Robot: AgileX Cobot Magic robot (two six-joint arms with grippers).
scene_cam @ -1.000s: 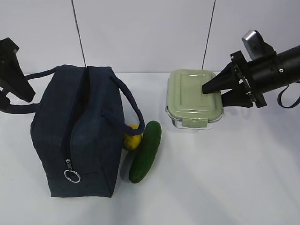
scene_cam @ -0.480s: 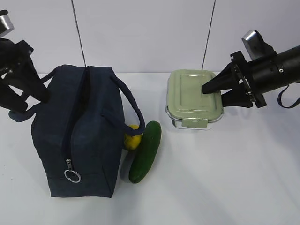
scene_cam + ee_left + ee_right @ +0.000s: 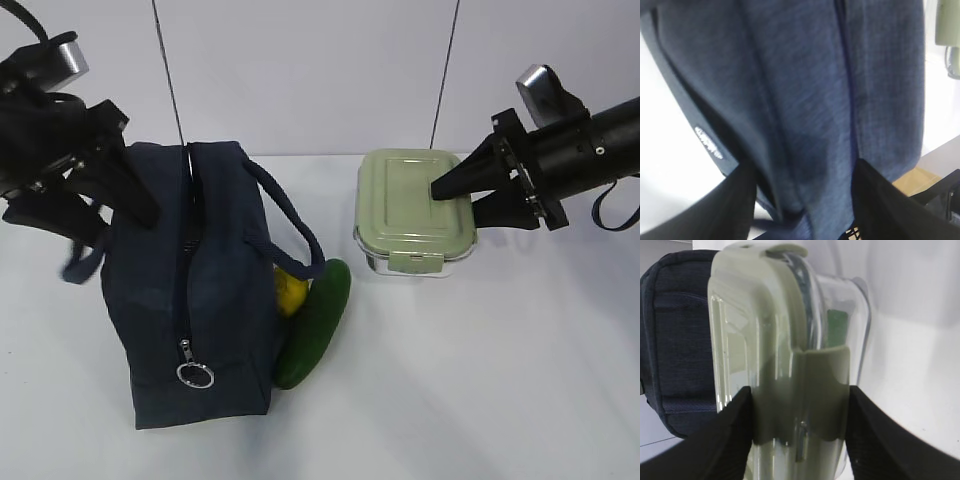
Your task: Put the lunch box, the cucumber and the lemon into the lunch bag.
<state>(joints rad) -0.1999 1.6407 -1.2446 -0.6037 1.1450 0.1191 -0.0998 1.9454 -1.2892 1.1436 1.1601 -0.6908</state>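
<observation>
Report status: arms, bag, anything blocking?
Left gripper against the bag, zipper open. Right gripper straddling the lunch box edge. Cucumber and lemon pressed beside bag.

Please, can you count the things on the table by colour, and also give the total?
Dark navy: 1, the lunch bag
Green: 2, the cucumber and the pale green-lidded lunch box
Yellow: 1, the lemon
Total: 4

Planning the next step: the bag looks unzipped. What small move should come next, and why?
Probably have the left tool spread the lunch bag's mouth so the lunch box can go in: the zipper looks open, and the cucumber, lemon and lunch box are still outside.
</observation>
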